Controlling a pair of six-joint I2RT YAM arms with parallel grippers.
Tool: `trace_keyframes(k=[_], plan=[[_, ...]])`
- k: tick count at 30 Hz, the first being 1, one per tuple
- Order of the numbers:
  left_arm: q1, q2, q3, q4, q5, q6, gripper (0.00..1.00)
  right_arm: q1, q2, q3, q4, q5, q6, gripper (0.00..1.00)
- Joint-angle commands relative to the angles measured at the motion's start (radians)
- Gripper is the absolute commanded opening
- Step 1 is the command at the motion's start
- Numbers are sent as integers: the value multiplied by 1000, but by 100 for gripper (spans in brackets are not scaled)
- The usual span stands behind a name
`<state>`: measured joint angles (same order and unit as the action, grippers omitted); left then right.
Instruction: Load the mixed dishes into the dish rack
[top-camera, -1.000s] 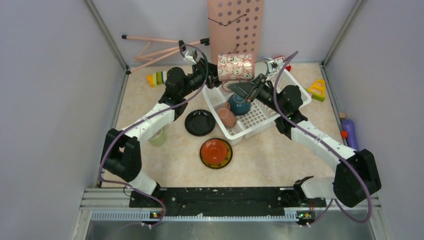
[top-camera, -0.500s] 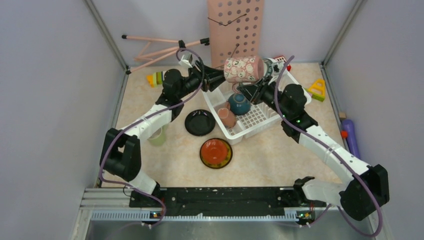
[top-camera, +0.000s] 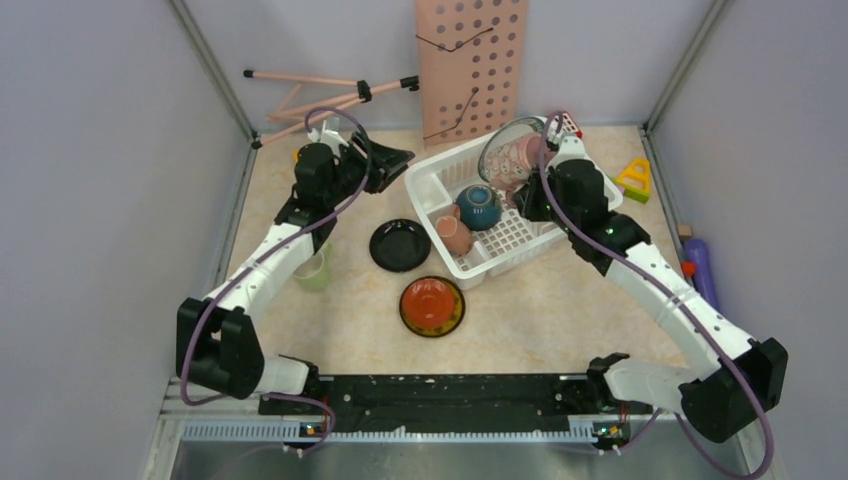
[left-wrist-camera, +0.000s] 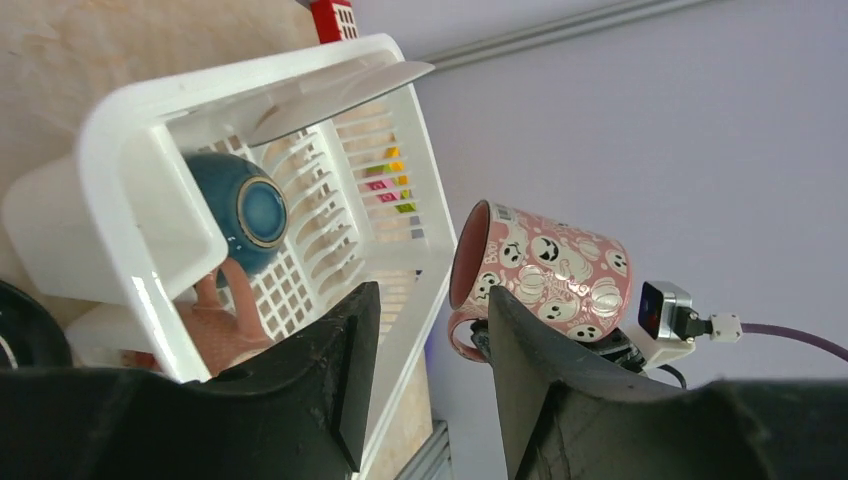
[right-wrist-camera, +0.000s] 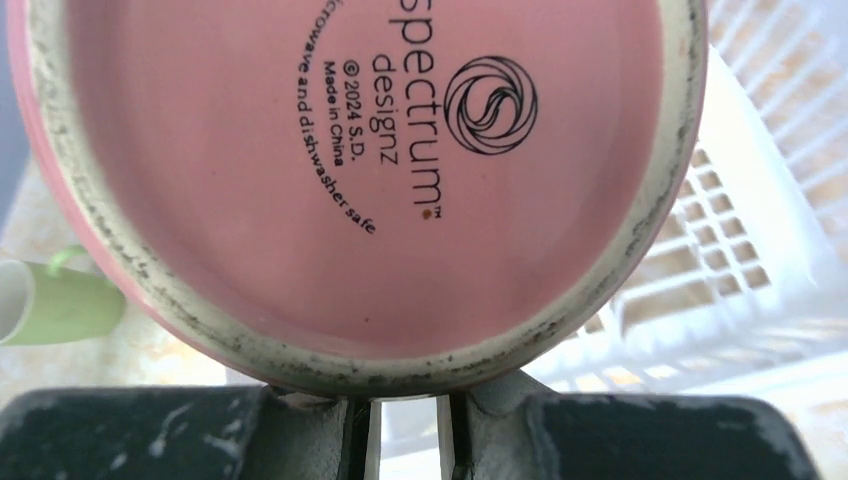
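Since the earlier frames, the left gripper (left-wrist-camera: 430, 300) has been drawn back from the pink mug (left-wrist-camera: 550, 270) to a spot just left of the dish rack (top-camera: 422, 200), and its jaws have been parted. The mug has been swung to the right and is now carried over the rack's far side by the right gripper (right-wrist-camera: 405, 410) alone.

The dish rack is set at an angle on the table (top-camera: 560, 300). A black plate (top-camera: 400, 245) lies flat just beside the rack's left wall. A red plate (top-camera: 432, 305) lies on the table in front of the rack's near corner, apart from it. Inside the rack, a teal bowl (top-camera: 478, 207) is seen towards the left end. The pink mug is held above the rack on its side, its mouth turned towards the left gripper and its printed base towards the right wrist camera. A green mug (top-camera: 318, 275) stands well to the left of the rack, partly hidden under the left arm. A pinkish cup (top-camera: 455, 238) lies inside the rack, nearer than the bowl and just beside it.

The left jaws are spread moderately wide, with nothing between them. The right jaws are drawn to a narrow gap and clamped on the pink mug by its handle side.
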<state>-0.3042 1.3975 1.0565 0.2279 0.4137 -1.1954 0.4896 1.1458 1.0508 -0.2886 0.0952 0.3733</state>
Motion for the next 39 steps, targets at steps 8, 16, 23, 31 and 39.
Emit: trace_keyframes(k=[8, 16, 23, 31, 39], plan=[[13, -103, 10, -193, -172, 191, 48, 6, 100, 168, -123, 204, -38, 0], [17, -199, -29, -285, -269, 276, 48, 11, 230, 153, -55, 281, -19, 0], [22, -258, -62, -325, -315, 330, 48, 15, 368, 162, -18, 365, -13, 0], [31, -267, -82, -354, -362, 385, 48, 29, 521, 226, -85, 415, 11, 0], [34, -227, -78, -327, -337, 385, 48, 80, 568, 296, -170, 381, 50, 0]])
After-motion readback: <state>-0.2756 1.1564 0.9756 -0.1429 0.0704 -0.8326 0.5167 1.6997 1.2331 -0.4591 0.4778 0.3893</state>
